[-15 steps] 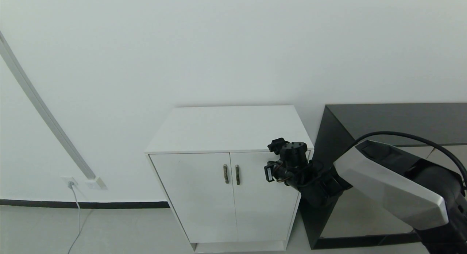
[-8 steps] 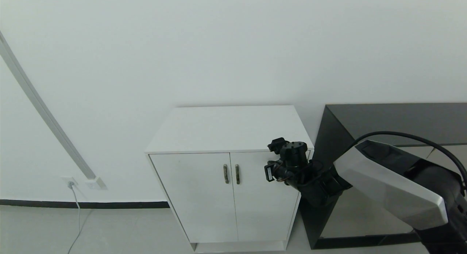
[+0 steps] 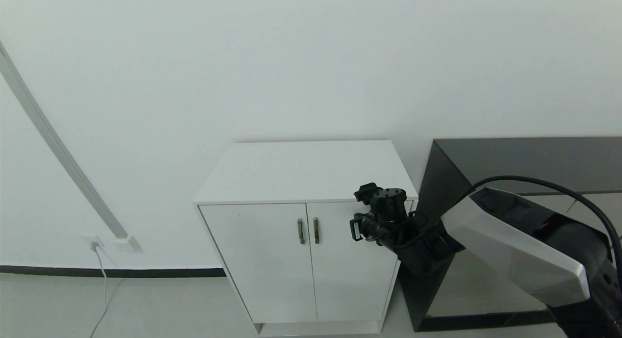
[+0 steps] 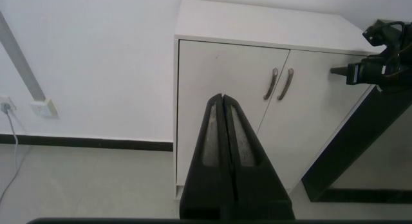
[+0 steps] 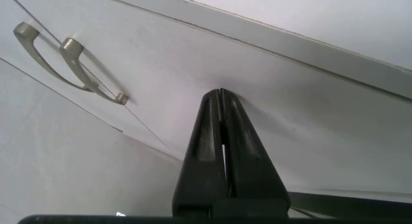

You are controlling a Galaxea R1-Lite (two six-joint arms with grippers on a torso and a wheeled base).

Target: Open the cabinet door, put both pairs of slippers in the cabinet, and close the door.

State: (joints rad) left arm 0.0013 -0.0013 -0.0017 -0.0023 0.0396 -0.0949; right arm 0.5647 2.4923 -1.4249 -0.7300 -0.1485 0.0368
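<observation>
White cabinet [image 3: 301, 170] doors are shut, so your right tool [image 5: 221, 92], closed on nothing, sits close to the right door [image 3: 347, 270], short of its handle [image 3: 316, 232]; your left tool [image 4: 222, 96], also closed and empty, hangs well back.

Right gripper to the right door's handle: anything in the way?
Nothing visible does. The right gripper, shut, sits close in front of the closed right door, to the right of its handle. Only bare door panel lies between them.
</observation>
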